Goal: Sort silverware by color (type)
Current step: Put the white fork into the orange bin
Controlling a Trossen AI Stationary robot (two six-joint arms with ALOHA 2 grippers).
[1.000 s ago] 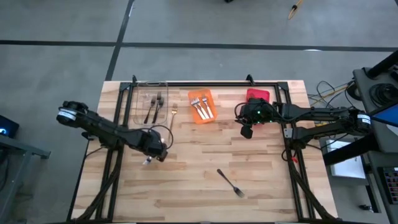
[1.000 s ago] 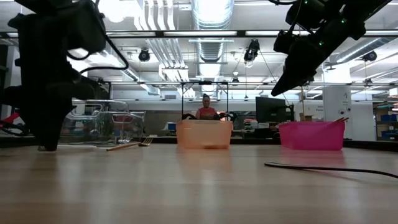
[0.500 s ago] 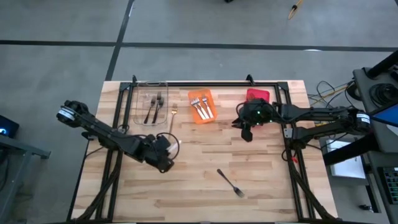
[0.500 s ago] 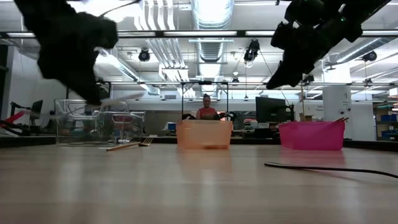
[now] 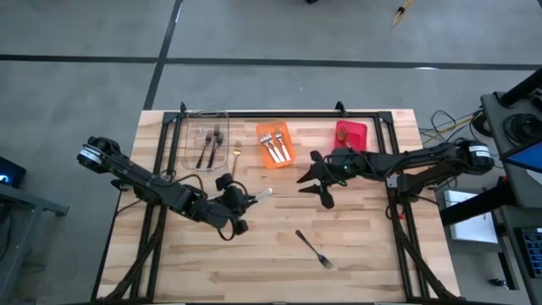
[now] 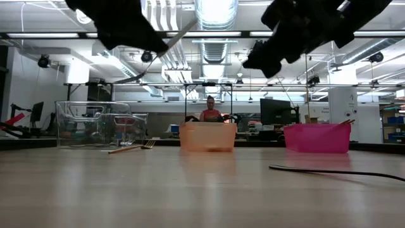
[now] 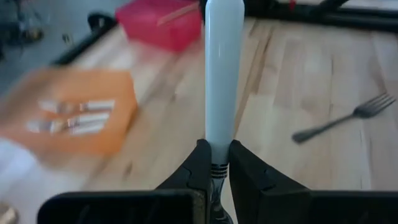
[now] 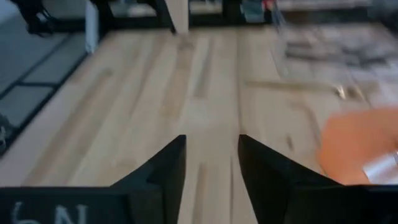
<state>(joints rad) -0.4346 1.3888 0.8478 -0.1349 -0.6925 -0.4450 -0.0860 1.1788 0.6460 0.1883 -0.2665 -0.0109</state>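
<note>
Gripping a white-handled fork [image 7: 224,68] near its neck, the left tool [image 5: 240,202] is clamped on it left of centre in the high view, above the counter [image 5: 279,254]. In the left wrist view the handle stands straight out from between the closed fingers [image 7: 200,163]. In the high view its pale handle [image 5: 263,194] points toward the upper right.

The right tool [image 5: 315,182] hovers just right of centre in the high view, fingers [image 8: 166,168] apart and holding nothing.

Locations of the remaining silverware, high view:
- Dark fork [image 5: 314,248]: flat on the counter, lower centre, well apart from the bins.
- Gold fork [image 5: 236,157]: on the counter between the clear bin [image 5: 205,146] and the orange bin [image 5: 274,144].
- Three dark pieces lie in the clear bin; white-handled pieces lie in the orange bin.
- Red bin [image 5: 351,134]: at upper right; a gold piece lies in it.

Handling characteristics, as a judgement: each fork is light, rigid and slim, and should not deform under grip. Smooth metal and a glossy handle are likely slippery, so a fork held near one end can pivot between the fingers. A flat-lying fork offers little height; the best hold is across the narrow shank near mid-length, fingers straddling the sides. The held fork matches the orange bin's contents.
</note>
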